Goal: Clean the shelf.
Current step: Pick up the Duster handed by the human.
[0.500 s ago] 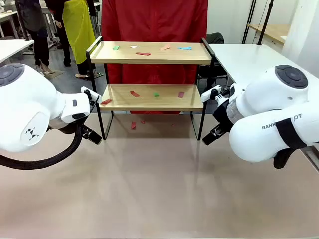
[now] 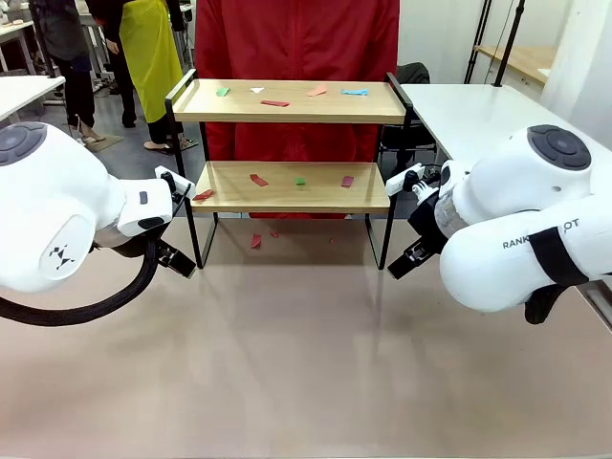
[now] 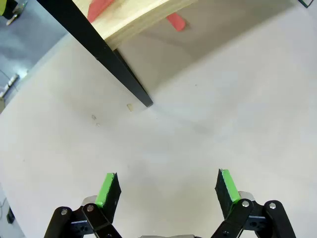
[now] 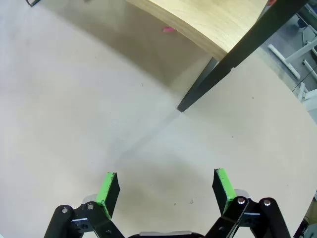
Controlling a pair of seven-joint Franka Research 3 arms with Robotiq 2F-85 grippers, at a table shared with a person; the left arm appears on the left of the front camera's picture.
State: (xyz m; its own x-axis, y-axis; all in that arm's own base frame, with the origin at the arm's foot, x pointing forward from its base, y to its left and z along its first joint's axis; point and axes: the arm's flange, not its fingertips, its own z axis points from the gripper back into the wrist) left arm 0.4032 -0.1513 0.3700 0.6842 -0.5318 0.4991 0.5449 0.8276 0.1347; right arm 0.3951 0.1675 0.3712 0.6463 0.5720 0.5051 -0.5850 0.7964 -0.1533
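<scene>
The small two-tier shelf (image 2: 316, 198), two light wooden boards in a thin black metal frame, stands at the far middle of the large beige tabletop (image 2: 306, 363), just in front of a person in a red garment (image 2: 296, 38). Small flat coloured scraps litter it: five on the upper board (image 2: 274, 102), four on the lower board (image 2: 259, 179), one of them at the lower board's left edge, and a few red ones on the tabletop under the shelf (image 2: 256, 241). The left gripper (image 3: 168, 176) hovers low beside the shelf's front left leg (image 3: 114, 64), its green-padded fingers spread wide with nothing between them. The right gripper (image 4: 166, 173) mirrors it beside the front right leg (image 4: 218, 74), equally spread and empty. Flanking the shelf this way probably lets each arm take the scraps on its own side, with jaws ready to pinch. In the front view the black fingers of both grippers stick out from the bulky white arm housings. Each wrist view cuts the shelf down to one leg and a piece of the lower board. Whether the scraps are paper or plastic is hard to tell, and the person's hands are out of sight behind the shelf.
</scene>
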